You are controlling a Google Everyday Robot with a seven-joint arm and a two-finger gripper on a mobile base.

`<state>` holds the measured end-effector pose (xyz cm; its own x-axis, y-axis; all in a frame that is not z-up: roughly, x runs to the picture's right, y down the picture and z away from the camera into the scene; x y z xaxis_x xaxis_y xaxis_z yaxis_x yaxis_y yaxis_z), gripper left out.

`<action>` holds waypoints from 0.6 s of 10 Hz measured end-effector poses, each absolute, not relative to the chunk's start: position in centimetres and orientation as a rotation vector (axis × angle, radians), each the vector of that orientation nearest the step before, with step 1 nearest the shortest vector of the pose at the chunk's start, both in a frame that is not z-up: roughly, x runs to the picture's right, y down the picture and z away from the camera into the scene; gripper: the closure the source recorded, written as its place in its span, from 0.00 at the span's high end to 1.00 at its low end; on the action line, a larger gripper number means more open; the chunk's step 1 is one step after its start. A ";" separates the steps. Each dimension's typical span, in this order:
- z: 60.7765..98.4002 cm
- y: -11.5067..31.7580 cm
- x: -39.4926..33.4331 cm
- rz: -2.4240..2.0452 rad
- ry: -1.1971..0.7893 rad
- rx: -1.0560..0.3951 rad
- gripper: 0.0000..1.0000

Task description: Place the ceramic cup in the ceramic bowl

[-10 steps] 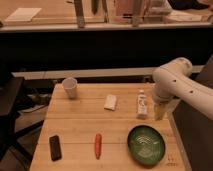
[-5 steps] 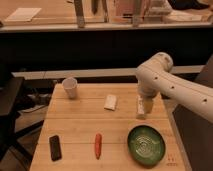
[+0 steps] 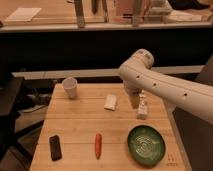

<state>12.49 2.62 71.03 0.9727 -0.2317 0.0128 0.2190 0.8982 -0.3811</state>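
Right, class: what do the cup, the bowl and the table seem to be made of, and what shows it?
The ceramic cup: plain white, matte, likely ceramic. The ceramic bowl: dark green with glossy highlights, probably glazed ceramic. The table: light planks with visible seams, wood. The gripper hangs above the table beside the white bottle, far from the cup.

The white ceramic cup [image 3: 70,87] stands upright at the table's back left. The dark green ceramic bowl [image 3: 146,145] lies front right, empty. The gripper [image 3: 134,101] hangs between them, touching neither.
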 end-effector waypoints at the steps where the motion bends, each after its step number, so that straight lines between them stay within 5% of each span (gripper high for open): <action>1: 71.1 2.4 12.2 -0.245 0.027 -0.380 0.80; 6: 71.8 0.7 6.5 -0.329 -0.017 -0.325 0.80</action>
<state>6.50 0.65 71.77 0.9468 -0.3142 0.0691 0.3197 0.8951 -0.3108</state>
